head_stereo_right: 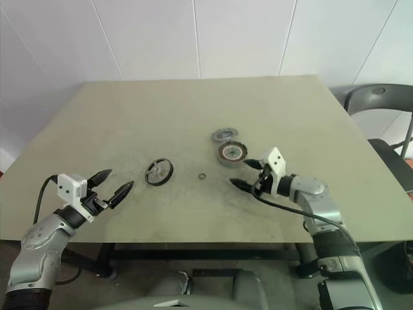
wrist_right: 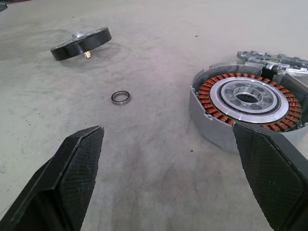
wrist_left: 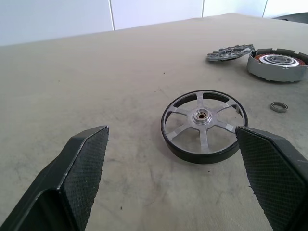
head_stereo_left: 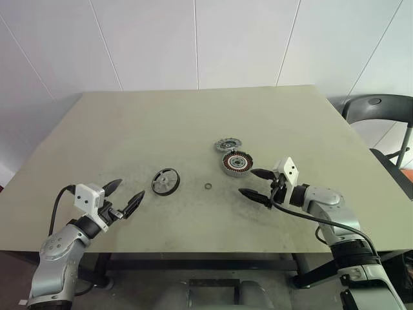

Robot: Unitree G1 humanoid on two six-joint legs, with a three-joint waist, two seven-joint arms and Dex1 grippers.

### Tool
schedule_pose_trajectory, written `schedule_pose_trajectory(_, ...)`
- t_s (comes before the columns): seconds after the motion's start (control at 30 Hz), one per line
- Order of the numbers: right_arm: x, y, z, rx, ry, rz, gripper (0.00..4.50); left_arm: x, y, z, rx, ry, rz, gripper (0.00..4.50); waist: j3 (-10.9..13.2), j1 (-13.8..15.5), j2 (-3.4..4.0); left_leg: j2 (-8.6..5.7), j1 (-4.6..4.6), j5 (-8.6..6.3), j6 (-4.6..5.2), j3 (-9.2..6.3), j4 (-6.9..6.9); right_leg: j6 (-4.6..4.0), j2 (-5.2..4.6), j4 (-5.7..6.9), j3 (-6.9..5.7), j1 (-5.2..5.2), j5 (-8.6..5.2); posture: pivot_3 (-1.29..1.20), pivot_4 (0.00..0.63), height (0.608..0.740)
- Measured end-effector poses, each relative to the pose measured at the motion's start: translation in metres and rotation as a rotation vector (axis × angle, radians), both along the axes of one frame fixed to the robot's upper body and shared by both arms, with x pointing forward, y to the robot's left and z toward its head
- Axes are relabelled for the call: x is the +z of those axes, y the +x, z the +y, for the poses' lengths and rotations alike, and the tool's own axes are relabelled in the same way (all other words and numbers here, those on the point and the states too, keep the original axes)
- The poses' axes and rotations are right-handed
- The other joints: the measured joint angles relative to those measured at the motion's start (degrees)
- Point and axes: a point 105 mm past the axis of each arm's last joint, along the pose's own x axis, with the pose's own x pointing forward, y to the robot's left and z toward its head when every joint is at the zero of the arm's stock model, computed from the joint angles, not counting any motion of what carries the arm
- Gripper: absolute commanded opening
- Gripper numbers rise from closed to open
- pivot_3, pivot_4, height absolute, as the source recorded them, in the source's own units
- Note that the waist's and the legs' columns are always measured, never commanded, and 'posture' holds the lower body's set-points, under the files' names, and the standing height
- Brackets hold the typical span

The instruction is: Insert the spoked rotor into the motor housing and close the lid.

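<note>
Plainly, both the left gripper [head_stereo_left: 126,197] and right gripper [head_stereo_left: 255,183] gape wide, empty, flanking the spoked rotor [head_stereo_left: 165,181].

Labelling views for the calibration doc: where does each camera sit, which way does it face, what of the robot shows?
Head pair: on the head, looking forward and down at the table; both arms show, open left pincer and open right pincer.
Left wrist: along its own fingers toward the spoked wheel.
Right wrist: along its own fingers toward the motor housing.
Shared: wheel, housing, small ring, ribbed lid.
</note>
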Motion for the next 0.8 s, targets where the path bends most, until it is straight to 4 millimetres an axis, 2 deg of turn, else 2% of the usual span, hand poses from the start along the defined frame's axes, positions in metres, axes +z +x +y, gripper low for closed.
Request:
schedule_pose_trajectory(0.53, -0.001, 0.0, 0.001, 0.003, 0.005, 0.001, 4.5, 0.002, 0.001, -0.001, -0.006, 0.0, -0.006, 4.47, 0.0, 0.0, -0.01, 0.02, 0.02, 0.0, 0.01, 0.11, 0.0, 0.02, 0.01, 0.0, 0.11, -0.03, 0.02, 0.0, 0.0, 0.74)
schedule_pose_trajectory(0.7, 0.001, 0.001, 0.006, 0.017, 0.008, -0.004, 4.5, 0.002, 0.001, -0.001, -0.006, 0.0, -0.006, 4.47, 0.0, 0.0, -0.01, 0.02, 0.02, 0.0, 0.01, 0.13, 0.0, 0.02, 0.02, 0.0, 0.13, -0.03, 0.03, 0.0, 0.0, 0.74)
schedule_pose_trajectory(0.8, 0.002, -0.001, 0.017, 0.052, 0.003, 0.002, 4.5, 0.001, 0.001, -0.001, -0.006, 0.001, -0.007, 4.47, 0.0, -0.1, -0.01, 0.04, 0.02, 0.0, 0.01, 0.13, -0.01, 0.02, 0.03, 0.01, 0.14, -0.06, 0.03, 0.0, 0.0, 0.74)
